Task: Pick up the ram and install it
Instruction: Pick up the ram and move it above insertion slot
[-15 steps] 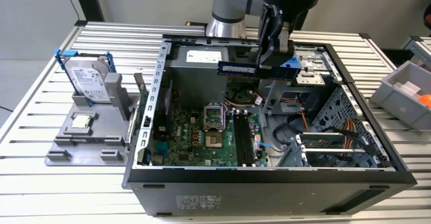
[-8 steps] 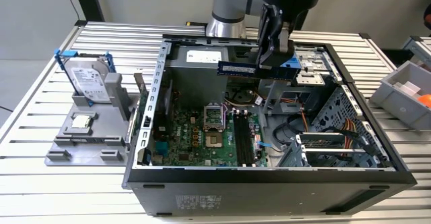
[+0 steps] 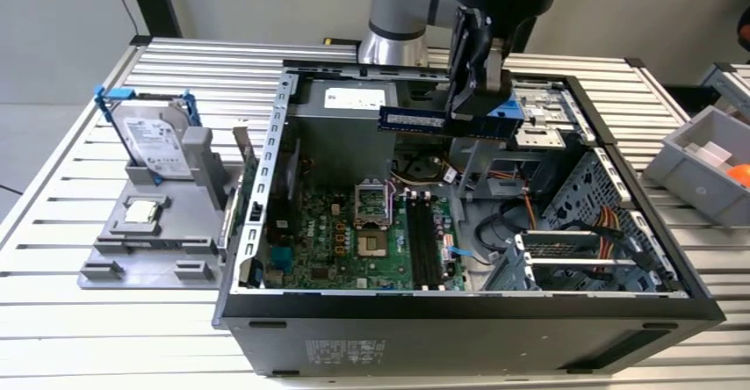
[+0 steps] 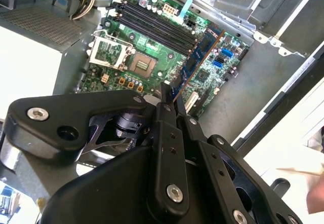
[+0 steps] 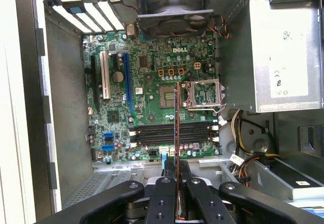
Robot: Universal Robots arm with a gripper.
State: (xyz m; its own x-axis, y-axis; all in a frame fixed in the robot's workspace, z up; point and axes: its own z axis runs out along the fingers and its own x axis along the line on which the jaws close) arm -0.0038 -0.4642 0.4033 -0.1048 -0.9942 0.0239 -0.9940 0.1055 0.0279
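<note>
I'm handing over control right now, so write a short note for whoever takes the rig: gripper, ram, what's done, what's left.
Gripper: shut on the ram.
Ram: held in the air above the open computer case, over the motherboard, not touching it.
Done: ram picked up.
Left: installing it. The black memory slots are empty, and the ram is not yet seated in any of them.

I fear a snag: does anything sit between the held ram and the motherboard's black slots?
Nothing visible does. The hand holds the ram above the open case; in the first wrist view the black slots lie bare, with cables off to one side.
</note>
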